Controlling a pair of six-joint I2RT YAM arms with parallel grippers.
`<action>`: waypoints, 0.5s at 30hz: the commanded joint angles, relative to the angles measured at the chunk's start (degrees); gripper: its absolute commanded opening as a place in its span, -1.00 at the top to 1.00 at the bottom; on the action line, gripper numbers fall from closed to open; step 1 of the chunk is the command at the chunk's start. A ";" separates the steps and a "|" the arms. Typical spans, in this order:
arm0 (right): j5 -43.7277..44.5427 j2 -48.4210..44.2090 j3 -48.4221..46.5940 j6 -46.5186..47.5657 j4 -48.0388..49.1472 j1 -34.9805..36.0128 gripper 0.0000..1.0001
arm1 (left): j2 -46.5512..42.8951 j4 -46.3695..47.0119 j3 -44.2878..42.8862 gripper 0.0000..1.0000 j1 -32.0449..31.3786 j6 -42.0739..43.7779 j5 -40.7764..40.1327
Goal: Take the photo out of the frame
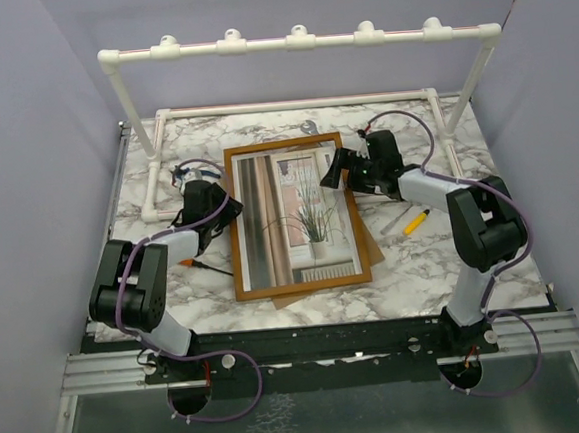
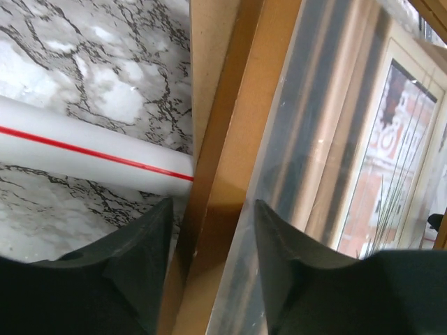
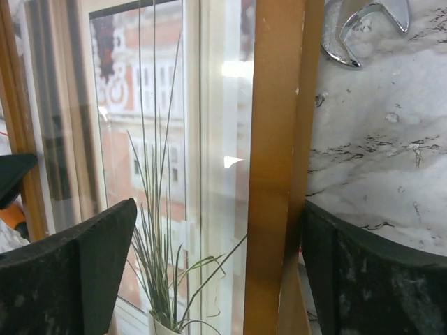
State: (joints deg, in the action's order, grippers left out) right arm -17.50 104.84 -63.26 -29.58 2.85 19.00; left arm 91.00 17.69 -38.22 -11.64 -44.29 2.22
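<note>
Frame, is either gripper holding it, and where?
The left gripper straddles the frame at its left border, but a firm grip cannot be told. The right gripper stands open around the right border, holding nothing.

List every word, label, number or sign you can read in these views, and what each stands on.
No text can be read.
the photo: pale marks on the red building front, too blurred to read as letters.
white pipe: plain red stripe, no lettering visible.
wrench: no stamp legible.
</note>
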 commanded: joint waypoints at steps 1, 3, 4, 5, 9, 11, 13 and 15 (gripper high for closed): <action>2.55 -2.86 0.86 1.34 -1.84 0.60 -1.00 | -0.49 -3.13 -0.84 -0.16 -0.56 0.03 0.03; 3.63 -4.68 1.55 2.29 -2.67 0.51 -1.00 | -2.13 -4.30 0.04 -0.35 -0.53 0.29 -0.39; 4.21 -5.64 2.05 2.69 -3.52 0.51 -1.00 | -3.10 -4.97 0.45 -0.44 -0.56 0.45 -0.51; 4.65 -6.57 2.57 3.15 -4.57 0.51 -1.00 | -4.10 -5.70 0.89 -0.51 -0.56 0.58 -0.54; 5.77 -9.70 5.20 4.79 -6.61 0.51 -1.00 | -9.11 -9.09 3.08 -0.66 -0.54 0.83 -0.23; 6.04 -11.39 7.10 5.26 -7.07 0.51 -1.00 | -11.99 -10.37 4.80 -0.71 -0.57 0.85 0.12; 5.87 -13.52 9.64 5.61 -7.07 0.51 -1.00 | -14.82 -12.35 6.12 -0.74 -0.55 1.31 0.14; 5.56 -15.97 12.50 5.65 -6.74 0.51 -1.00 | -17.42 -14.45 7.40 -0.75 -0.57 1.93 1.08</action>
State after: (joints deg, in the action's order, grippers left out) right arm -13.13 92.82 -55.53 -25.58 -1.43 19.18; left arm 78.52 9.10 -33.52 -12.03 -43.88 2.17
